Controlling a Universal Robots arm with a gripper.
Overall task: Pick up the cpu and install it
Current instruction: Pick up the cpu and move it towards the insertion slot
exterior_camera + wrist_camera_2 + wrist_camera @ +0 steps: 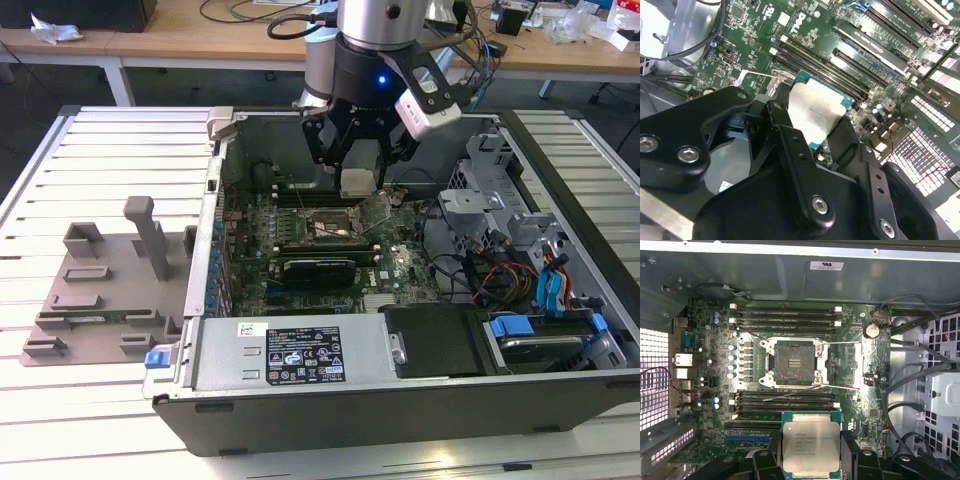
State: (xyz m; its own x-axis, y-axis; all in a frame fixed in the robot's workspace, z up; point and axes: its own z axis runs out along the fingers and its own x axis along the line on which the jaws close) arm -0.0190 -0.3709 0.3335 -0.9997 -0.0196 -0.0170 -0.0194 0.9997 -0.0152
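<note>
The cpu, a small square chip with a silvery-grey top and a teal rim, hangs above the motherboard with my gripper shut on its two opposite edges. In the exterior view the gripper reaches down into the open computer case, with the cpu between its black fingers, just above and behind the socket. The socket lies open, its contact field bare, a short way from the chip. The second wrist view has the cpu held over the memory slots.
Memory slots run on both sides of the socket. A long black card sits in front of it. A raised socket plate, cables and a drive cage crowd the exterior view's right. A grey fixture tray lies left of the case.
</note>
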